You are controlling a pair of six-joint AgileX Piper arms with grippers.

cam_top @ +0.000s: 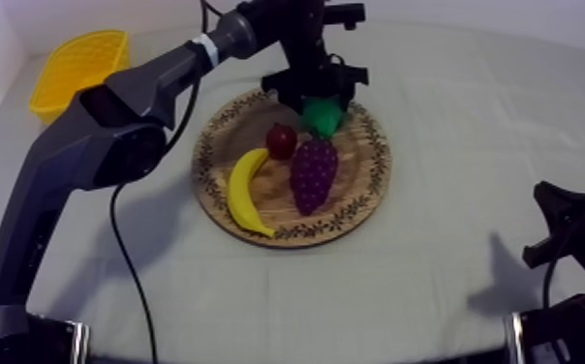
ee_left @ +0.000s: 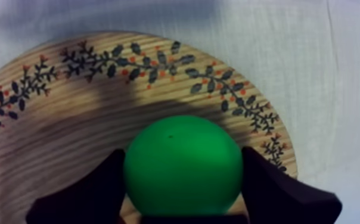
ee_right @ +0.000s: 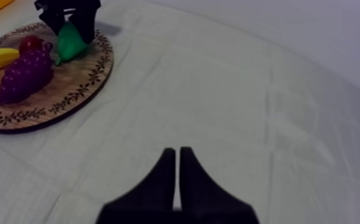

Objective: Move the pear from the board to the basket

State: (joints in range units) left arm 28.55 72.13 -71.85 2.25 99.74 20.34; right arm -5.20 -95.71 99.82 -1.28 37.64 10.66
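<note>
While the left gripper (cam_top: 318, 95) stands over the far part of the round wooden board (cam_top: 378, 165), its 2 black fingers (ee_left: 99, 184) press against opposite sides of the pear (cam_top: 323, 118), so it is clenched on the fruit. The left wrist view confirms both pads are touching the green body with no gap on either side. Whether the pear is clear of the wood or resting on it cannot be determined; in the right wrist view it appears tilted, with its underside at or just above the board.

Assessment of the step in hand: the grasp is made and the lift is due. A straight vertical rise is advised before any sideways travel, because the small red fruit (cam_top: 280, 140) and the bunch of grapes (cam_top: 313, 174) lie just beside the pear and could be knocked. The pear's skin is smooth and rounded, so slipping is the main risk, and steady pressure is needed.

The right gripper (ee_right: 177, 173) is closed on nothing, its fingers lying together as a wedge over bare cloth, well apart from the work.

Containers: the yellow basket (cam_top: 64, 77) sits at the far left corner of the table, well apart from the board, and appears to hold nothing. The board carries 4 items: the pear, the banana (cam_top: 245, 189), the grapes and the small red fruit.
</note>
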